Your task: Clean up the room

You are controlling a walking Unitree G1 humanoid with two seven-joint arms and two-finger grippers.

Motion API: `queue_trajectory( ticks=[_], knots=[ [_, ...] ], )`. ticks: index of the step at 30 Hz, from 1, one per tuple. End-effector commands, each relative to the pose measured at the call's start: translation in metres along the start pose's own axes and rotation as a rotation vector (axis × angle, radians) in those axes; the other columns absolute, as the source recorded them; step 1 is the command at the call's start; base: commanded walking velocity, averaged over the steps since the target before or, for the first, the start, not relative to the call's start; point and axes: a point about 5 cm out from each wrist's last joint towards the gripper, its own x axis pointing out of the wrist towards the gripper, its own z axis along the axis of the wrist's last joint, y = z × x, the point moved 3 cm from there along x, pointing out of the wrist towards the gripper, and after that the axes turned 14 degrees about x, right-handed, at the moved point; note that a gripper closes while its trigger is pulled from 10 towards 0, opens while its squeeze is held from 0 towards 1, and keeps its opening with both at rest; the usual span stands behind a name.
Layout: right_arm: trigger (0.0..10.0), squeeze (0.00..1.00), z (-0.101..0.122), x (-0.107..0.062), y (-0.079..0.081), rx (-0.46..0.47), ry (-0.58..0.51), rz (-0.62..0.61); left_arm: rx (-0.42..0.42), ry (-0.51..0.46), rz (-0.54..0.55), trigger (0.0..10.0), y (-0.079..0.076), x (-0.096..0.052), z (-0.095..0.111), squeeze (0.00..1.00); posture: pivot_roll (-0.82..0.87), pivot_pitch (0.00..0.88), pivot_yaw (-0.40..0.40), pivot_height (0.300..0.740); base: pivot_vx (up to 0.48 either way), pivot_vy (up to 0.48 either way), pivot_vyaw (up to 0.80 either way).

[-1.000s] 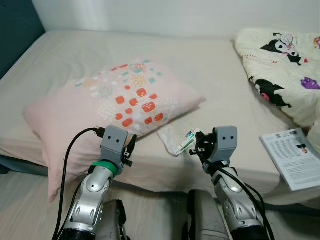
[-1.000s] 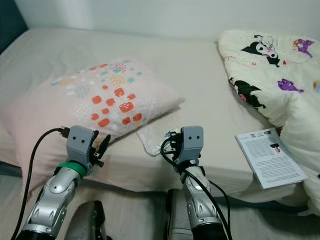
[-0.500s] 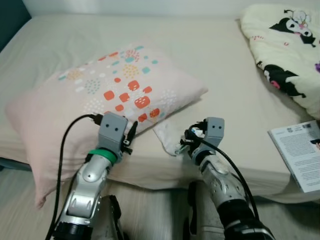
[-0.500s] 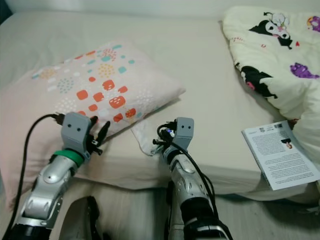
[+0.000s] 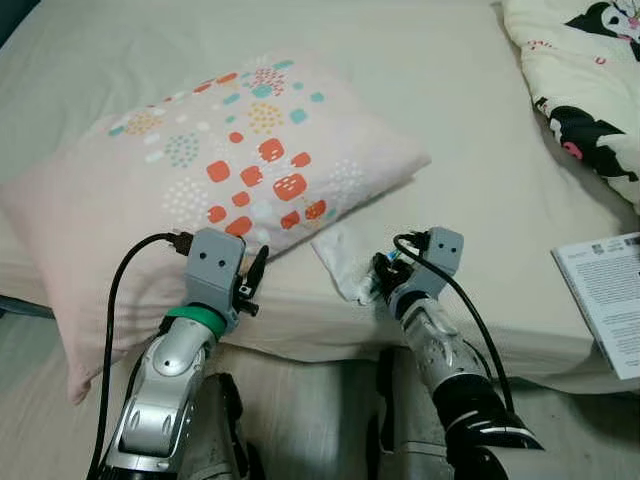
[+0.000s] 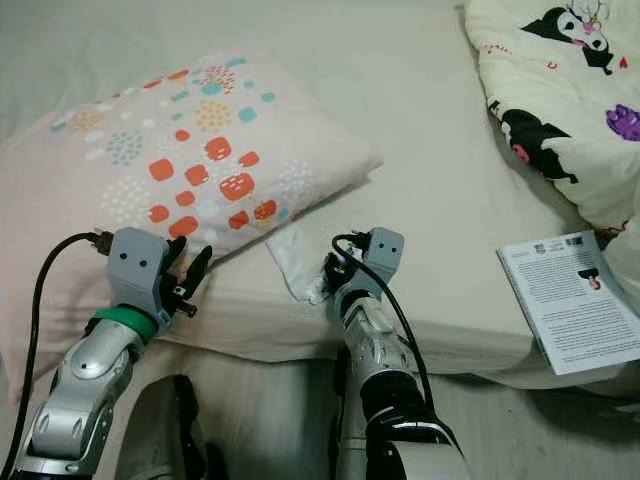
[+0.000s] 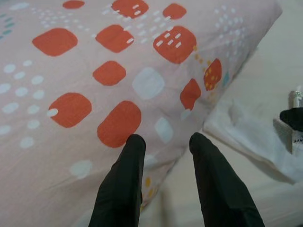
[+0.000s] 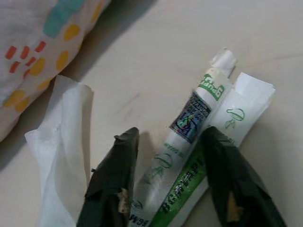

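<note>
Beige bed (image 5: 470,110) with a pink dotted pillow (image 5: 190,170), a cartoon-print quilt (image 6: 570,90) and a booklet (image 6: 570,300) near the front edge. White tissue (image 8: 57,156) just beside the pillow's corner. Right gripper (image 8: 173,184) down on the mattress, fingers apart around a white-and-green tube (image 8: 187,127) lying on its paper sleeve (image 8: 227,132). Left gripper (image 7: 165,156) over the pillow's edge, fingers parted, holding nothing.

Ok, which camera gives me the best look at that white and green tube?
Right wrist view: the tube lies between the open right pincer fingers, label visible. Left wrist view catches its end at the picture's edge; in the eye views the pincer mostly hides it.
</note>
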Motion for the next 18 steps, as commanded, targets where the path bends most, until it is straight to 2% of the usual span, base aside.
queue_trajectory(
  ticks=[1,3,5,6,7,9,13,14,16,17,18],
  knots=[
    [10.0,0.0,-0.01,-0.005,-0.017,0.004,0.019,-0.09,-0.012,0.029,-0.014,10.0,-0.005,-0.004,-0.005,0.0,-0.03,0.275,0.058,0.566,0.0,0.0,0.0],
    [10.0,0.0,-0.003,-0.009,-0.022,-0.058,-0.057,-0.151,-0.015,0.035,-0.018,10.0,-0.005,-0.006,-0.005,0.0,-0.04,0.282,0.057,0.566,0.0,0.0,0.0],
    [10.0,0.0,-0.005,-0.01,-0.023,-0.058,-0.064,-0.165,-0.017,0.039,-0.02,10.0,-0.005,-0.006,-0.005,0.0,-0.04,0.282,0.057,0.566,0.0,0.0,0.0],
    [10.0,0.0,-0.014,-0.011,-0.026,-0.006,-0.028,-0.184,-0.018,0.041,-0.022,10.0,-0.006,-0.007,-0.005,0.0,-0.04,0.285,0.059,0.566,0.0,0.0,0.0],
    [10.0,0.0,-0.014,-0.011,-0.026,-0.006,-0.028,-0.184,-0.018,0.041,-0.022,10.0,-0.006,-0.007,-0.005,0.0,-0.04,0.285,0.059,0.566,0.0,0.0,0.0],
    [10.0,0.0,-0.034,-0.012,-0.032,0.145,0.074,-0.227,-0.018,0.041,-0.027,10.0,-0.006,-0.006,-0.003,0.0,-0.03,0.289,0.065,0.566,0.0,0.0,0.0],
    [10.0,0.0,-0.043,-0.011,-0.036,0.205,0.145,-0.252,-0.016,0.042,-0.028,10.0,-0.005,-0.006,-0.002,0.0,-0.02,0.289,0.069,0.566,0.0,0.0,0.0],
    [4.8,0.0,-0.044,-0.01,-0.038,0.201,0.161,-0.262,-0.014,0.043,-0.027,10.0,-0.004,-0.006,-0.002,0.0,-0.02,0.286,0.071,0.566,0.0,0.0,0.0],
    [4.8,0.0,-0.044,-0.01,-0.039,0.198,0.17,-0.272,-0.013,0.044,-0.027,10.0,-0.004,-0.006,-0.002,0.0,-0.02,0.286,0.071,0.566,0.0,0.0,0.0],
    [0.0,0.0,-0.043,-0.01,-0.041,0.207,0.17,-0.281,-0.012,0.046,-0.026,10.0,-0.003,-0.007,-0.003,0.0,-0.02,0.282,0.071,0.566,0.0,0.0,0.0],
    [0.0,0.0,-0.041,-0.01,-0.043,0.214,0.166,-0.291,-0.011,0.047,-0.026,10.0,-0.003,-0.007,-0.003,0.0,-0.02,0.277,0.071,0.566,0.0,0.0,0.0]
  ],
)
